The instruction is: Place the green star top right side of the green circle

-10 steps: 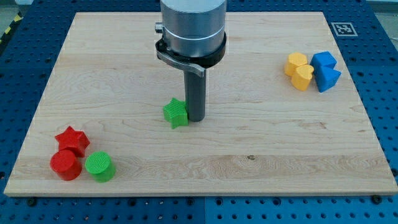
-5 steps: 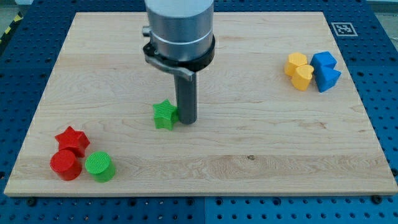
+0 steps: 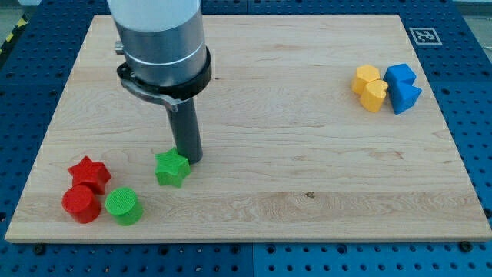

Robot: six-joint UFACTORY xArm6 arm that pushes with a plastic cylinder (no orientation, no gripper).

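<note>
Board (image 3: 307, 154): pale wood, visible grain, smooth matt finish. Green star (image 3: 171, 168), green circle (image 3: 123, 205): matt plastic look. Rod to my tip (image 3: 189, 160): dark, dull. Collar (image 3: 161, 38) above: brushed grey metal.

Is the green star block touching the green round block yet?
No, a strip of bare wooden board shows between the green star block and the green round block.

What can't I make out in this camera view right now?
- Whether my tip actually touches the green star: they meet in the view, so any gap is hidden.
- The arm above the grey housing: cut off by the view's top.
- The board strip behind the housing and rod: blocked.
- The yellow blocks' and blue blocks' exact shapes: too small and bunched.
</note>
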